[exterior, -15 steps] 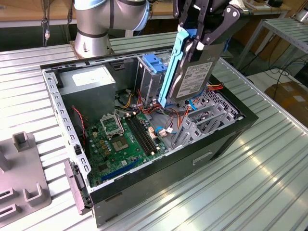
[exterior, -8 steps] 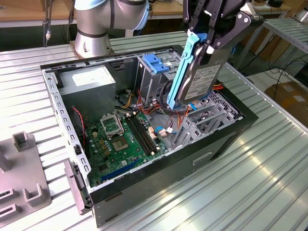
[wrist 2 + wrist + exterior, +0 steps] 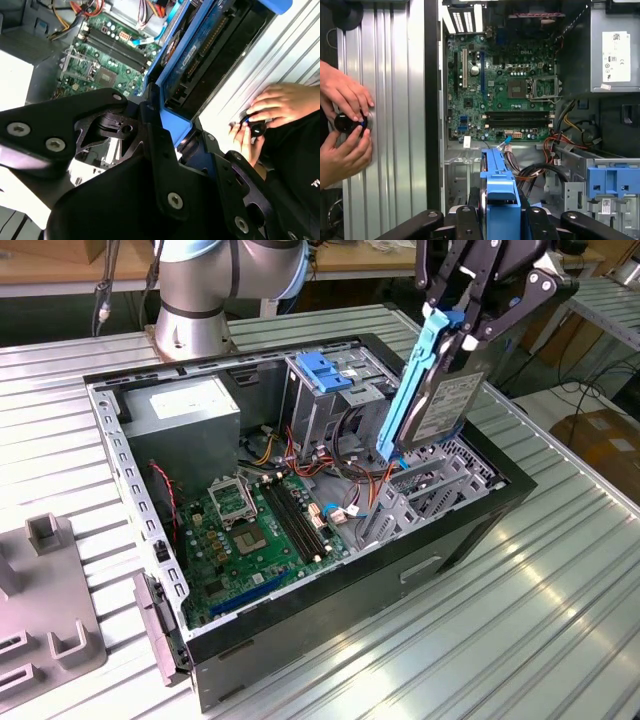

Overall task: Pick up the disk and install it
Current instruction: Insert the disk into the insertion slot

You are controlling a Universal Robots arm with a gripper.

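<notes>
Heads up, your hand (image 3: 458,325) is clamped on the top end of the disk (image 3: 450,405). It hangs tilted over the open case (image 3: 300,625), close to the rim on the exterior view's right. The metal cage (image 3: 325,400) is just beside it, with bare tabletop (image 3: 540,620) beyond.

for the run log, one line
gripper: shut on silver-grey metal disk in light-blue bracket | disk: on edge over open black computer case

The disk (image 3: 447,405) hangs tilted in the pincer (image 3: 456,330) over the open computer case (image 3: 300,625).
</notes>
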